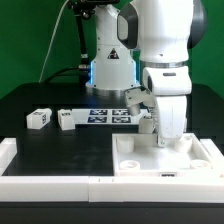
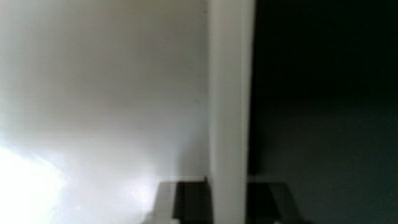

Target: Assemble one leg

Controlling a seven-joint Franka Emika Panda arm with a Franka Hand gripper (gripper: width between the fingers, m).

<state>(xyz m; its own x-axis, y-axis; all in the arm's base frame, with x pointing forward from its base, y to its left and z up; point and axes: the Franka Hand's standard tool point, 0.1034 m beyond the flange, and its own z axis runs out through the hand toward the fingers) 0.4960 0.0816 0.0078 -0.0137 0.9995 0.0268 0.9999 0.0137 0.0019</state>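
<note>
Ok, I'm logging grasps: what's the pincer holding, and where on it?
It looks like the white tray piece, its thin back wall clamped in the pincer near the middle.

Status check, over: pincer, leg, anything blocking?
Pincer shut on the back wall of the white tray piece. Two legs lie apart at the exterior view's left. No obstruction seen.

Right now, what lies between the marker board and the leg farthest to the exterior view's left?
A second leg lies between that far leg and the marker board. The exterior view shows it; the wrist view does not.
</note>
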